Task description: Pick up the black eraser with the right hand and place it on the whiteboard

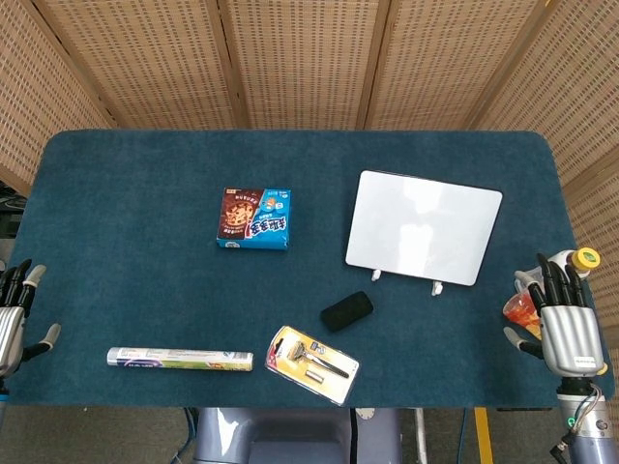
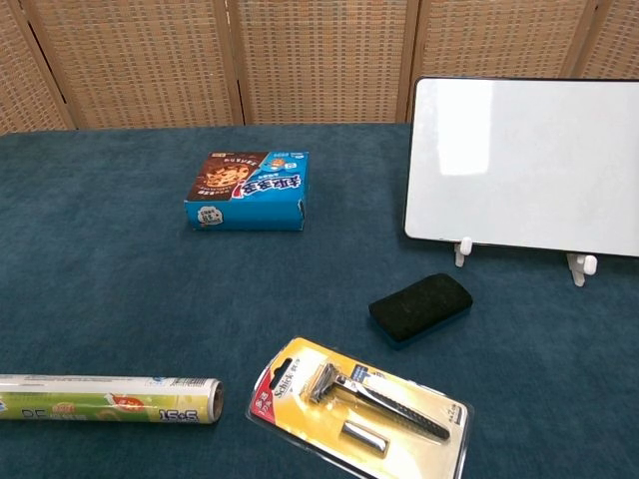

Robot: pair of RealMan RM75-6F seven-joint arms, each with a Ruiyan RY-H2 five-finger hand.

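Observation:
The black eraser (image 1: 347,310) (image 2: 420,307) lies flat on the blue table, just in front of the whiteboard (image 1: 424,227) (image 2: 526,166), which rests on two small white feet. My right hand (image 1: 565,324) hovers at the table's right front corner, far to the right of the eraser, fingers spread and holding nothing. My left hand (image 1: 12,317) sits at the left front edge, also with fingers apart and nothing in it. Neither hand shows in the chest view.
A blue cookie box (image 1: 256,218) (image 2: 250,190) lies mid-table. A packaged razor (image 1: 312,363) (image 2: 361,403) sits near the front edge below the eraser, with a wrapped roll (image 1: 180,360) (image 2: 108,398) to its left. Orange and yellow items (image 1: 527,304) lie beside my right hand.

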